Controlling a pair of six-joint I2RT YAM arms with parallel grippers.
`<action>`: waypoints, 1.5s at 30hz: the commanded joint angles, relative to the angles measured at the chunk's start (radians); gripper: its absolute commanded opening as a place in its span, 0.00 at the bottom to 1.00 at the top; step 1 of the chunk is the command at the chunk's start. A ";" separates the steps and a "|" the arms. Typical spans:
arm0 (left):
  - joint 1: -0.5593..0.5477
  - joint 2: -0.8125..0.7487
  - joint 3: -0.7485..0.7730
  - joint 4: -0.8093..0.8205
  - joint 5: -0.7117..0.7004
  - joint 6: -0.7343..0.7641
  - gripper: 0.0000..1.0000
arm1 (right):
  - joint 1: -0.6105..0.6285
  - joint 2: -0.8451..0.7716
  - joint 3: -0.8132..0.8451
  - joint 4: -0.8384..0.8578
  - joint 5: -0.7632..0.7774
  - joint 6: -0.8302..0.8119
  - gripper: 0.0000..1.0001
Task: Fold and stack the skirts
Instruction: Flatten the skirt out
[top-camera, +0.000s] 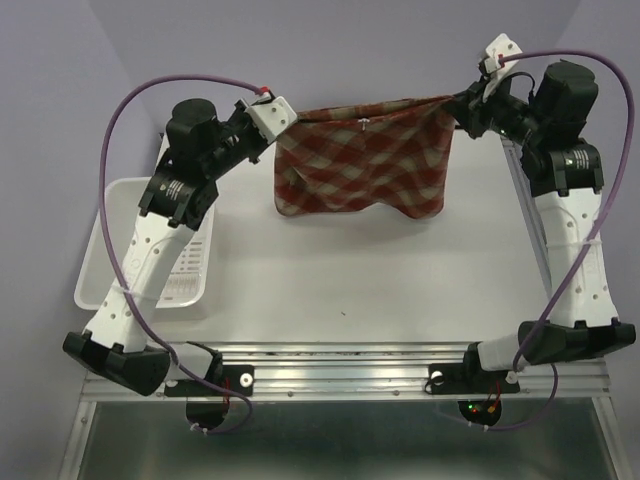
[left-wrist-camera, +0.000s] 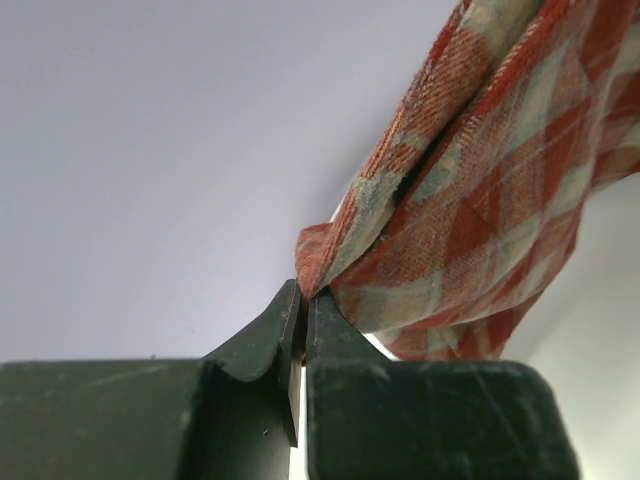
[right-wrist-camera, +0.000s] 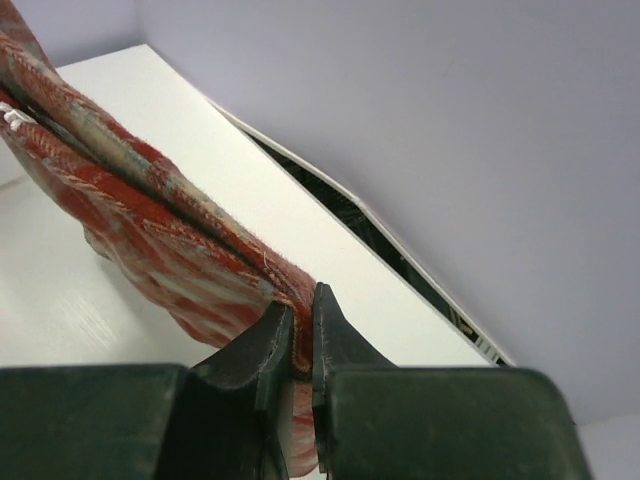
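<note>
A red, maroon and cream plaid skirt (top-camera: 360, 160) hangs stretched between my two grippers above the far half of the white table (top-camera: 340, 290). Its top edge is taut and its lower hem sags toward the table. My left gripper (top-camera: 283, 112) is shut on the skirt's left top corner, seen close in the left wrist view (left-wrist-camera: 303, 292) with the skirt (left-wrist-camera: 480, 200) hanging to the right. My right gripper (top-camera: 452, 103) is shut on the right top corner, seen in the right wrist view (right-wrist-camera: 300, 300) with the skirt (right-wrist-camera: 150, 230) running off to the left.
A white perforated plastic basket (top-camera: 110, 230) stands at the table's left edge, partly under my left arm. The table's right edge and a dark gap behind it (right-wrist-camera: 390, 240) show in the right wrist view. Lilac walls close in the far side.
</note>
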 joint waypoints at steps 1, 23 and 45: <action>0.051 -0.202 0.001 -0.062 -0.099 -0.115 0.00 | -0.058 -0.179 0.004 -0.004 0.149 -0.047 0.01; 0.059 0.542 0.700 -0.521 -0.061 -0.362 0.98 | -0.058 0.375 0.190 -0.131 0.385 0.051 0.92; 0.126 0.454 0.041 -0.242 0.079 -0.445 0.77 | 0.056 0.672 0.106 -0.283 0.279 0.013 0.57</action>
